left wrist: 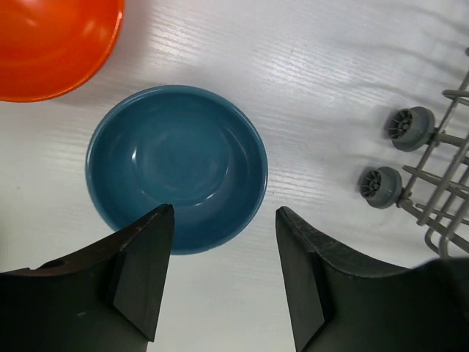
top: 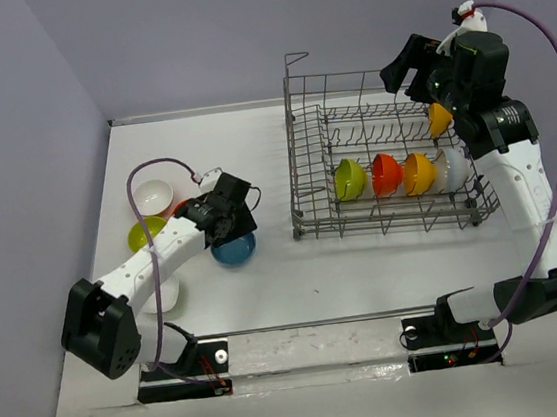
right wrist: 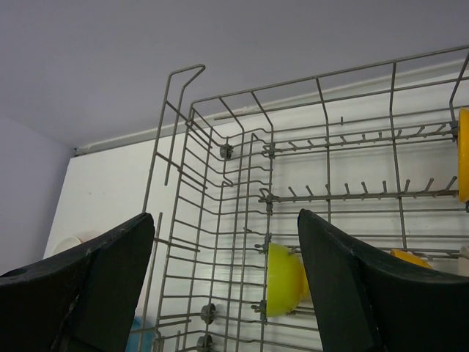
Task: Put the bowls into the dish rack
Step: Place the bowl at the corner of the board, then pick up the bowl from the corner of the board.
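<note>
A blue bowl (top: 234,251) sits on the table left of the dish rack (top: 308,180). My left gripper (top: 232,228) hovers over it, open and empty; in the left wrist view the blue bowl (left wrist: 176,165) lies just beyond the gripper (left wrist: 226,210). The rack holds lime green (top: 351,178), red-orange (top: 385,174), orange-yellow (top: 417,172) and white (top: 448,171) bowls, with another orange-yellow bowl (top: 439,118) in the back row. My right gripper (top: 402,76) is open and empty above the rack's far right. In the right wrist view it (right wrist: 226,216) looks across the rack (right wrist: 220,242) and lime bowl (right wrist: 284,279).
Loose bowls stand at the left: white (top: 151,195), lime green (top: 144,233), a red-orange one (top: 180,208) partly hidden by the arm, also in the left wrist view (left wrist: 51,44). Another white bowl (top: 165,298) lies under the left arm. Rack wheels (left wrist: 409,128) are close on the right.
</note>
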`<action>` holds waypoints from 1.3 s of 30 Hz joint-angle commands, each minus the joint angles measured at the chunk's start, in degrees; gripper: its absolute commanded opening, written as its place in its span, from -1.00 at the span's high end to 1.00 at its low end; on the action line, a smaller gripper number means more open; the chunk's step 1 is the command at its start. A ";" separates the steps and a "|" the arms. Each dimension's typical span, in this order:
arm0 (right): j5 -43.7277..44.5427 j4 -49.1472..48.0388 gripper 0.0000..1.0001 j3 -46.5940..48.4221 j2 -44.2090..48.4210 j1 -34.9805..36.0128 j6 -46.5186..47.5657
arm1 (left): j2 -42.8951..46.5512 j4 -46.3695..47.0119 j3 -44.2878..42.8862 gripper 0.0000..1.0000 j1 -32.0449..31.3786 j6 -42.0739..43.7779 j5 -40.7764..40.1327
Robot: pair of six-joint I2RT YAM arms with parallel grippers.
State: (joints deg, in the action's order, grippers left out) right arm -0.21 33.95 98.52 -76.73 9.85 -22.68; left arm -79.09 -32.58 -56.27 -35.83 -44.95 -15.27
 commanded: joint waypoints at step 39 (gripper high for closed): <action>-0.85 -0.73 -0.69 -0.17 1.76 0.52 0.97 | 8.51 3.92 16.72 -0.04 9.73 -4.27 -3.63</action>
State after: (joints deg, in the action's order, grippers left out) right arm -0.27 34.15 98.50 -76.49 9.85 -22.68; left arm -69.95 -30.96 -40.10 -27.31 -50.74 -17.15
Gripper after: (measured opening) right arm 0.844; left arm 0.532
